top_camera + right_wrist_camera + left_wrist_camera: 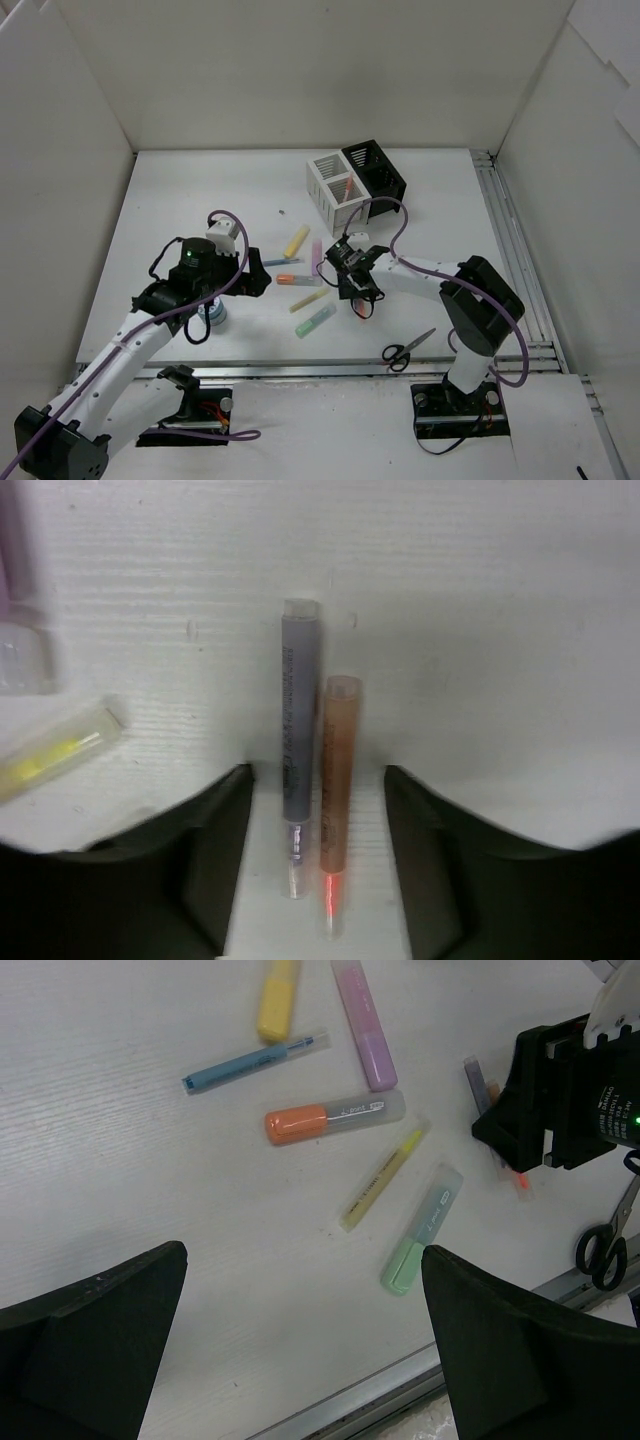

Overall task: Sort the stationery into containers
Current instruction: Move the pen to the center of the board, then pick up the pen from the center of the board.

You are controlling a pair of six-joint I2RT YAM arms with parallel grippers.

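Note:
Two thin pens lie side by side on the table, a grey-purple pen [300, 710] and an orange pen [336, 780]. My right gripper [318, 775] straddles them, open, with a gap on each side. On the left of the top view, my left gripper [255, 283] hangs wide open and empty above the table. Loose markers lie between the arms: yellow [277, 1000], purple [365, 1025], orange [335, 1120] and green [422, 1230], plus a thin blue pen [255, 1060] and a thin yellow pen [383, 1178]. The white container [333, 190] and the black container [375, 165] stand joined at the back.
Black-handled scissors [408, 350] lie near the front rail, right of the markers. A small dotted jar [214, 316] stands under my left arm. Something orange shows inside the white container. White walls enclose the table on three sides.

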